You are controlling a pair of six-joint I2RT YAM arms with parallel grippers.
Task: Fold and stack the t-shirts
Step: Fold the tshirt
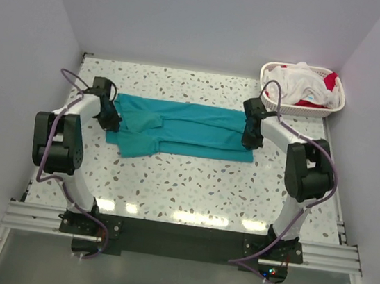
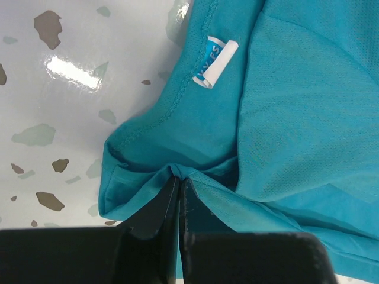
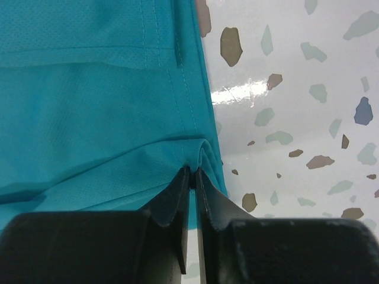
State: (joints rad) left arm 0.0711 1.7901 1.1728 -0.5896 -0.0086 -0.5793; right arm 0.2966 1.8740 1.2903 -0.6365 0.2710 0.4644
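Teal t-shirt (image 1: 184, 131), lying as a long band across the far half of the worktop (image 1: 191, 184); we see the left pincer (image 2: 179, 178) and the right pincer (image 3: 193, 171) each clamped on its fabric at opposite ends.

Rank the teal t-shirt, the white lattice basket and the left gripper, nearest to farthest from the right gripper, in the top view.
1. teal t-shirt: pinched in the right gripper itself.
2. white lattice basket: far right corner.
3. left gripper: across the shirt, leftmost.
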